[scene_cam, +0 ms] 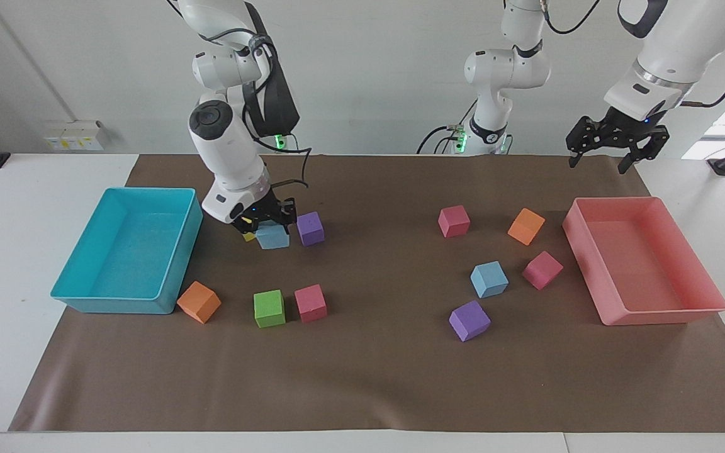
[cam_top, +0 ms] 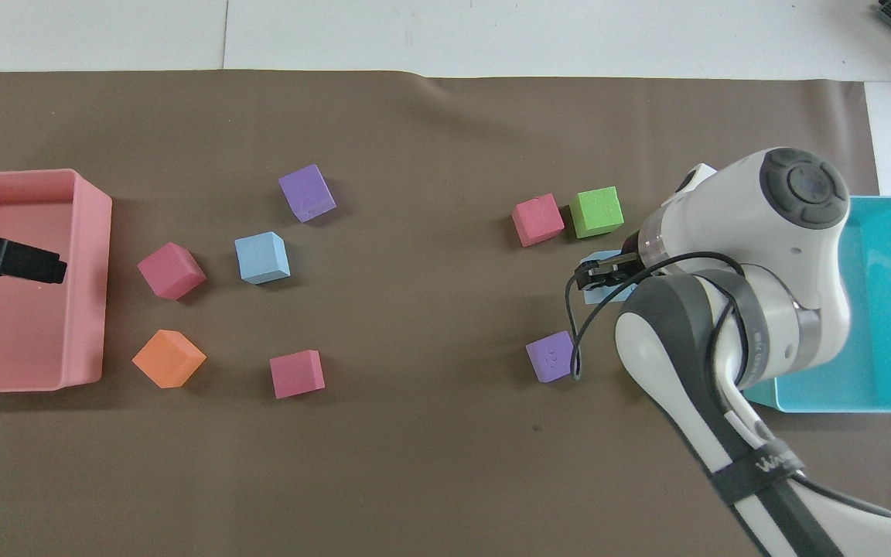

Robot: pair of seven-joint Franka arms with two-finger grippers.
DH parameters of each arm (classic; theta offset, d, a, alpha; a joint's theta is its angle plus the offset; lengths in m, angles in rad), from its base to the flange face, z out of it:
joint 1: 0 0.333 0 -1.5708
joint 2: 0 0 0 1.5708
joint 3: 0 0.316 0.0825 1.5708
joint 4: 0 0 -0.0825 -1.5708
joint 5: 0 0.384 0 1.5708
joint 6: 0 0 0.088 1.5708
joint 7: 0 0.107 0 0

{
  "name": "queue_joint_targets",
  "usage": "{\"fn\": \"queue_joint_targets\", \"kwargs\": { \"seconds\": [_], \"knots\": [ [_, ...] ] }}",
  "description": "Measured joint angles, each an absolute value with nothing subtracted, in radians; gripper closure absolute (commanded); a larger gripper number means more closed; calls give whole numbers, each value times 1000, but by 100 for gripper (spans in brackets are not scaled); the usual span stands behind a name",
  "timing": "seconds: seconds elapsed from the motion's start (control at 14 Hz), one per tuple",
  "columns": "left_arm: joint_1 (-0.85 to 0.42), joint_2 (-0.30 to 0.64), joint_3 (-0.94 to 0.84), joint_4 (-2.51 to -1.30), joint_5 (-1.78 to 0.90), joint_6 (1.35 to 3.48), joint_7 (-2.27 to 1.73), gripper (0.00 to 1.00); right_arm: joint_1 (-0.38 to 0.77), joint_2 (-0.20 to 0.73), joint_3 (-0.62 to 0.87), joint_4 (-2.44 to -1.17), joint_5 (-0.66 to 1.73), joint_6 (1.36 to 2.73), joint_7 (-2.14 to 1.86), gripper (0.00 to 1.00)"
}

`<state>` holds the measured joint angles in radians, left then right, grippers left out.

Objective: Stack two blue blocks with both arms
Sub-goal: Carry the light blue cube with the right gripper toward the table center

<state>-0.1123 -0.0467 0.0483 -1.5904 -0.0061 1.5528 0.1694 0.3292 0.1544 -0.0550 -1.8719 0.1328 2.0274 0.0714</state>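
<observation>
Two blue blocks (scene_cam: pixel 272 237) (scene_cam: pixel 488 279), two purple, three pink, two orange cubes.

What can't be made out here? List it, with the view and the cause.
1. Yellow block: in the overhead view it is fully under the right arm. In the facing view only a sliver shows past the right gripper and the blue block it holds.
2. Orange block beside the turquoise tray: hidden by the right arm in the overhead view.
3. Left gripper: cut off by the edge in the overhead view.
</observation>
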Motion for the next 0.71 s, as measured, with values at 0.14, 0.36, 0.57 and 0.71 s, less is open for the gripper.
{"fn": "queue_joint_targets", "kwargs": {
  "seconds": [0.14,0.36,0.57,0.71],
  "knots": [
    [-112,-47,48,-1590,-6,1553,169,0,373,196,-52,-1832,133,2047,133,100],
    [-112,-47,48,-1590,-6,1553,169,0,451,281,-49,-1760,133,2085,237,100],
    [-112,-47,48,-1590,-6,1553,169,0,529,404,-48,-1647,133,2109,352,100],
    [-112,-47,48,-1590,-6,1553,169,0,569,496,-48,-1564,133,2153,436,100]
  ]
}}
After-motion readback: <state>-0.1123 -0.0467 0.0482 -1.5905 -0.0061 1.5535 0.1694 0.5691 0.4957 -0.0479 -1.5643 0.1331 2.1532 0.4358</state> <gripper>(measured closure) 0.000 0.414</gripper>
